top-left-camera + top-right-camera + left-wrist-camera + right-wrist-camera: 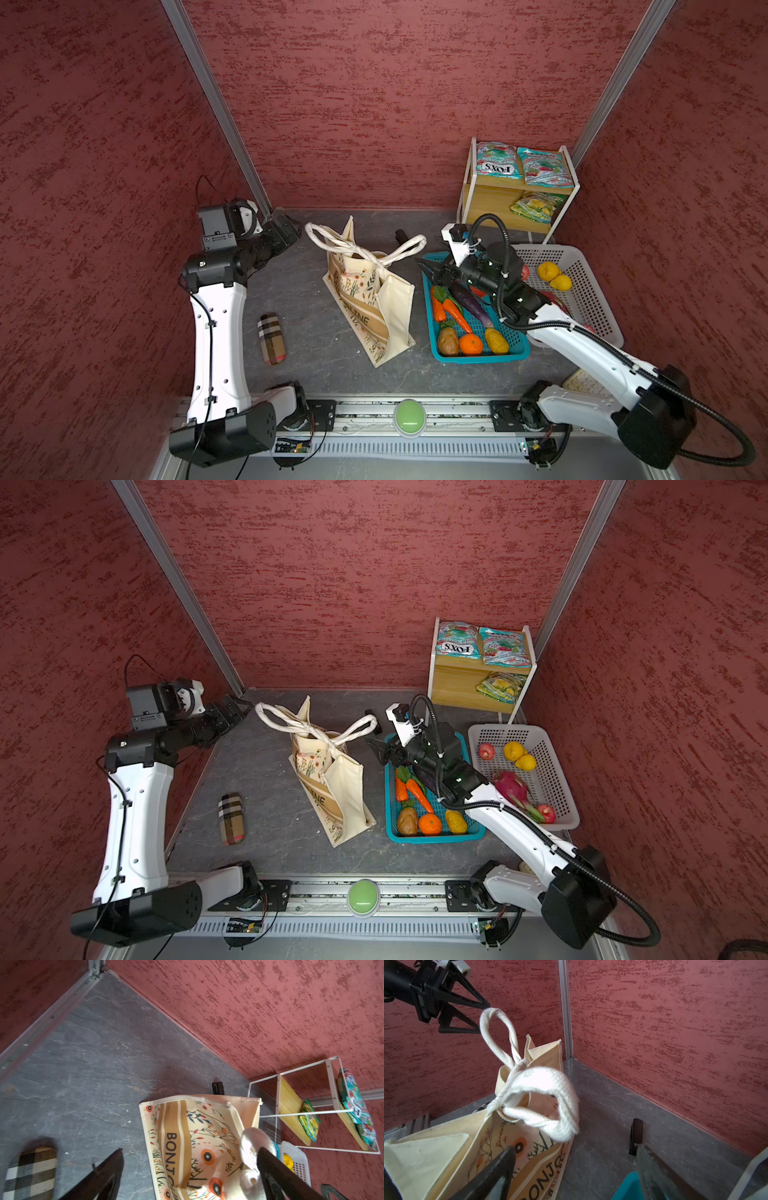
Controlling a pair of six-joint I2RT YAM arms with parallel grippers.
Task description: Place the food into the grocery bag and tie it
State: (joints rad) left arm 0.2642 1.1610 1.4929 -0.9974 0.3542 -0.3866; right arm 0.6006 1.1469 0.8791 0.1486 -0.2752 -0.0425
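At mid-table the bag point(370, 299) stands with its handles point(361, 251) knotted. The left gripper point(237, 706) and right gripper point(374, 749) gape empty just beside them. Tying looks finished; next, probably, both retreat without snagging.

We see a dark grey, stone-patterned tabletop point(316, 299) enclosed by red textured walls point(374, 104). At about eight o'clock on it lies a plaid pouch point(271, 338), beige with black, white and red stripes. At about four o'clock sits a teal plastic basket point(482, 358), and just beside it, toward three o'clock, a white perforated basket point(598, 286). At one o'clock, against the back wall, stands a small two-tier rack point(494, 208) with a white wire frame and wooden boards. A small black object point(401, 236) lies near twelve o'clock; we cannot tell what it is. At six o'clock, a round green button point(409, 415) sits on a metal rail point(357, 419).
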